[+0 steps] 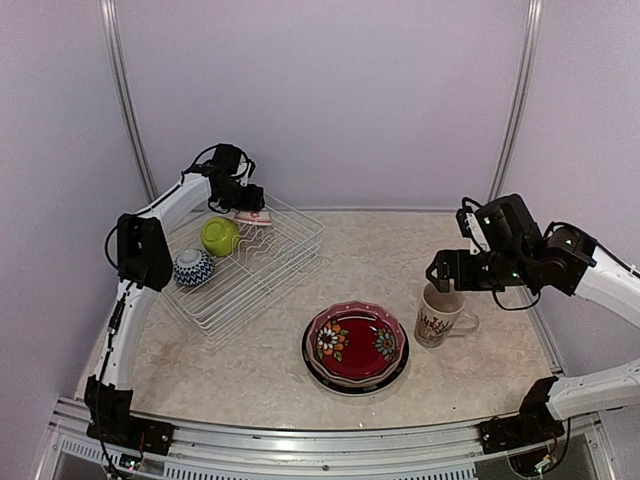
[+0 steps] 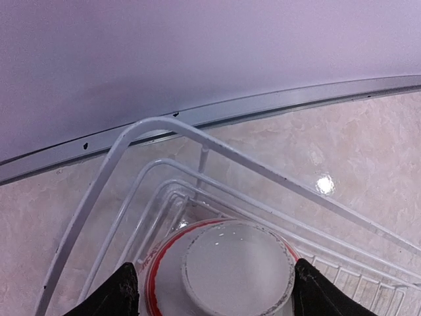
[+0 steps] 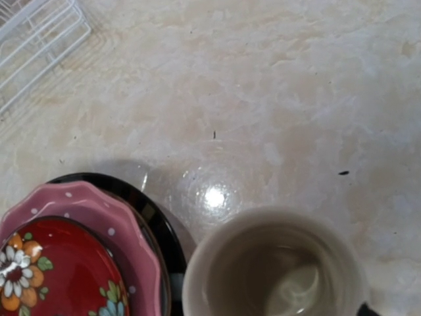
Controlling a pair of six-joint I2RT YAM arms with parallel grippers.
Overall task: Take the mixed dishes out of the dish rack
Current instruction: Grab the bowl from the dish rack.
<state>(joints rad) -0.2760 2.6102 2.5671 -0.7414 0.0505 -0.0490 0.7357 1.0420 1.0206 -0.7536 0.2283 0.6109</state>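
The dish rack (image 1: 272,268) sits at the left of the table. In its far corner a red-and-white bowl (image 2: 230,270) lies upside down, and my left gripper (image 2: 214,284) is open right over it, one fingertip close on each side. The bowl still rests on the rack's wires (image 2: 217,148). A lime green bowl (image 1: 220,236) and a blue-white bowl (image 1: 193,267) stand in the rack too. The cream mug (image 1: 438,318) stands upright on the table, with my right gripper (image 1: 447,275) open just above its rim (image 3: 276,270). Beside it lies a stack of plates, red floral (image 1: 355,340) over pink dotted (image 3: 99,210) over black-rimmed (image 3: 161,227).
Lilac walls close in the back and both sides, with a metal strip (image 2: 263,105) along the base of the back wall just behind the rack. A metal rail (image 1: 300,430) runs along the table's near edge. Marbled tabletop (image 3: 250,99) stretches between the rack and the mug.
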